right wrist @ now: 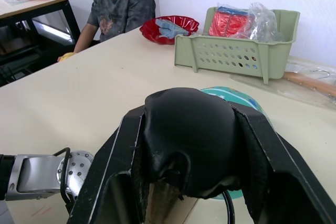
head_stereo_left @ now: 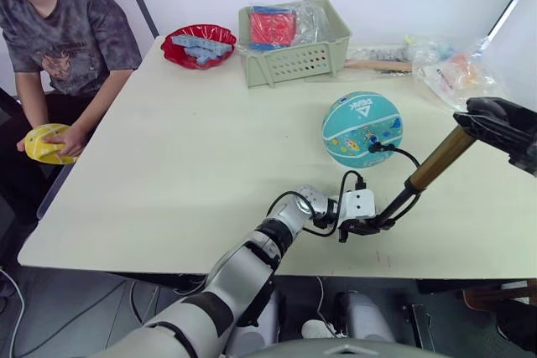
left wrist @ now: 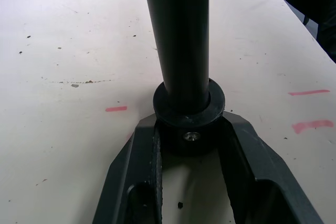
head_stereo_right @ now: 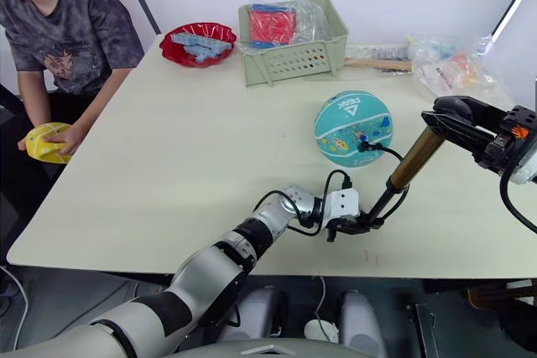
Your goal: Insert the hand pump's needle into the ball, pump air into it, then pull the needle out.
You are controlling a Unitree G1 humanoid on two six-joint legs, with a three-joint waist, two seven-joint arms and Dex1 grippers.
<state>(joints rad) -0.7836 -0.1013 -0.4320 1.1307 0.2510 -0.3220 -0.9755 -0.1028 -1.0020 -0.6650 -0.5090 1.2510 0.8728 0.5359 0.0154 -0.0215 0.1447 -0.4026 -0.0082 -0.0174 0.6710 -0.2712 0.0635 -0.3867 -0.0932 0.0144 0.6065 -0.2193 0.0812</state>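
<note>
Black fingers of the left gripper (left wrist: 190, 145) were clamped on the pump's (head_stereo_left: 439, 160) lower black end cap, pinning it at the table (head_stereo_left: 185, 157) near the front edge. Pump stood tilted, leaning up & away toward robot's right. R gripper (right wrist: 189, 182) was closed round the black handle (right wrist: 190, 140) at the top end, well above the table. Gold-bronze tube showed between the two grippers, w/ a black rod below it running into the left gripper.

Thin black hose (head_stereo_left: 346, 180) looped from the pump's low end up to the ball (head_stereo_left: 362, 128). Its black fitting (head_stereo_left: 374, 147) sat against the ball's near side; needle itself too small to make out, so can't tell how far in. Ball, teal w/ white seams & triangle logo, rested on the table just beyond the left gripper, betw. it and the basket (head_stereo_left: 294, 44).

Further out: green basket held red packs in clear wrap, red bowl (head_stereo_left: 199, 44) beside it on the robot's left. Plastic bags (head_stereo_left: 453, 69) lay at the far right corner, wooden handle (head_stereo_left: 377, 64) next to them. Person (head_stereo_left: 59, 31) in grey tee sat at the table's left side, hand on a yellow ball (head_stereo_left: 44, 143) off the table edge
</note>
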